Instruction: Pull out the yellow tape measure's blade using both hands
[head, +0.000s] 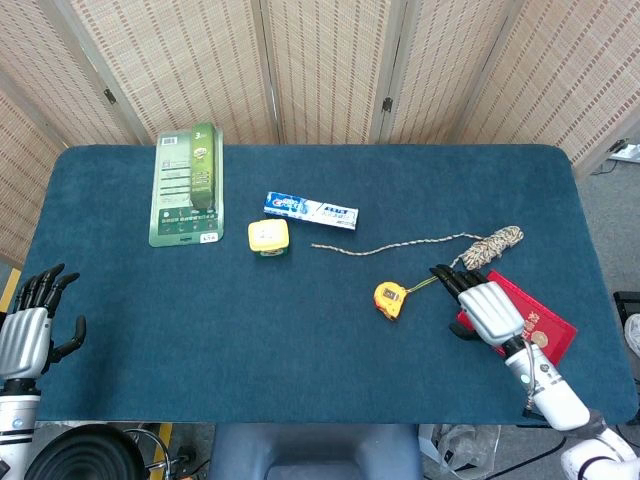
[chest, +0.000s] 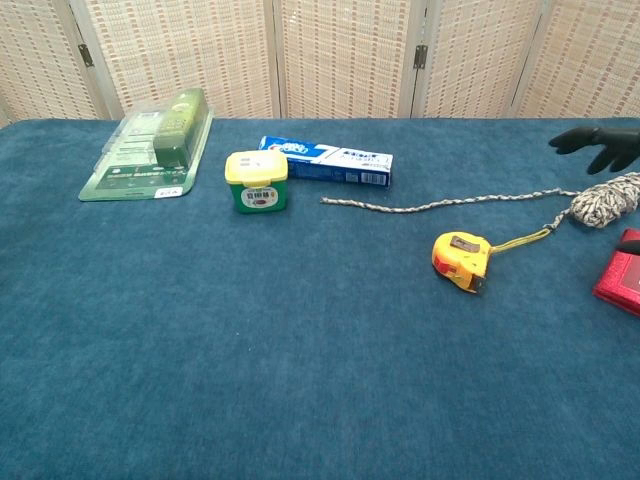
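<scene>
a broad stretch of bare blue table (head: 250, 330) is left open in front of and to the left of the yellow tape measure (head: 390, 299). its right side is crowded by the right hand (head: 487, 305), the red booklet (head: 545, 330) and the coiled rope (head: 490, 246), whose loose strand is stretched just behind it.

blue-covered table (head: 300, 330) bearing: green blister pack (head: 186, 198), toothpaste box (head: 310, 210), yellow-lidded tub (head: 268, 238), coiled rope (head: 490, 246), yellow tape measure (head: 390, 298), red booklet (head: 540, 322).
</scene>
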